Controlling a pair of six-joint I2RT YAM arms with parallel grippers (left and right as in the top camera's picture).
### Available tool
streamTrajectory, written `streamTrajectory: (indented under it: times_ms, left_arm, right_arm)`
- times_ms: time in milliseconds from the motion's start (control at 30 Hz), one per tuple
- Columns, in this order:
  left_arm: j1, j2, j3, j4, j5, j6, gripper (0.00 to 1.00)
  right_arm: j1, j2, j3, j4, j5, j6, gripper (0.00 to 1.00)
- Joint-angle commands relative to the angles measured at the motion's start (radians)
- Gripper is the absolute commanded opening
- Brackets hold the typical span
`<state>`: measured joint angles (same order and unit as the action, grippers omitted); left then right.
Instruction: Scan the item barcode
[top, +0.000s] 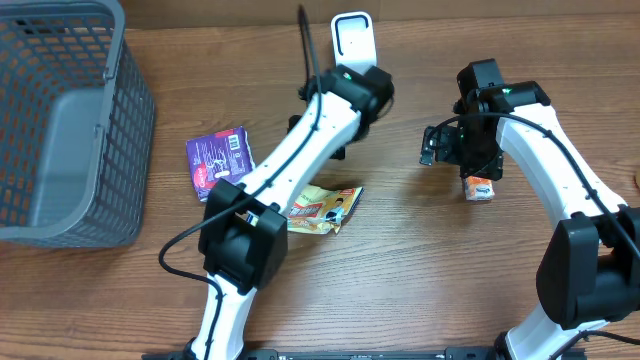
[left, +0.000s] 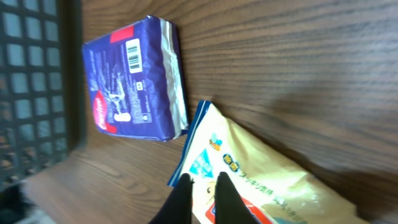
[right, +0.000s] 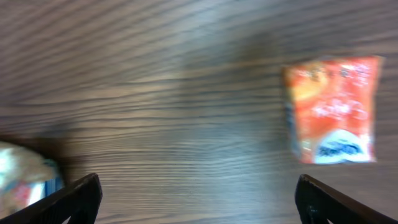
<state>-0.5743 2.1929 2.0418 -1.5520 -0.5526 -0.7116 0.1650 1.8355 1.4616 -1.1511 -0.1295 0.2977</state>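
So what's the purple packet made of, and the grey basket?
The purple packet looks like thin shiny plastic film: it gleams and has a crimped silvery edge. The grey basket seems to be hard, dull plastic, moulded into a grid of holes, though coated wire is possible.

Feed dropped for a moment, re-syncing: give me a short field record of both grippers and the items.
left gripper: shut, holding nothing, over yellow packet
right gripper: open, holding nothing, orange carton lies off to one side
purple packet: flat on table, barcode facing up
basket: table's left end
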Motion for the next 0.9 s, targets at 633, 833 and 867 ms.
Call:
streamTrajectory:
  times_ms: [633, 833, 867]
  left_arm:
    - [0.248, 0.005, 0.065, -0.11, 0.387, 0.129, 0.92]
    - [0.249, 0.006, 0.043, -0.108, 0.388, 0.129, 0.92]
    - [0.249, 0.006, 0.037, -0.108, 0.388, 0.129, 0.92]
  right_arm:
    - [0.31, -0.021, -0.288, 0.436, -0.37, 0.329, 1.0]
    - [0.384, -0.015, -0.334, 0.575, -0.369, 0.44, 1.0]
    - [0.393, -0.01, -0.342, 0.601, -0.37, 0.46, 1.0]
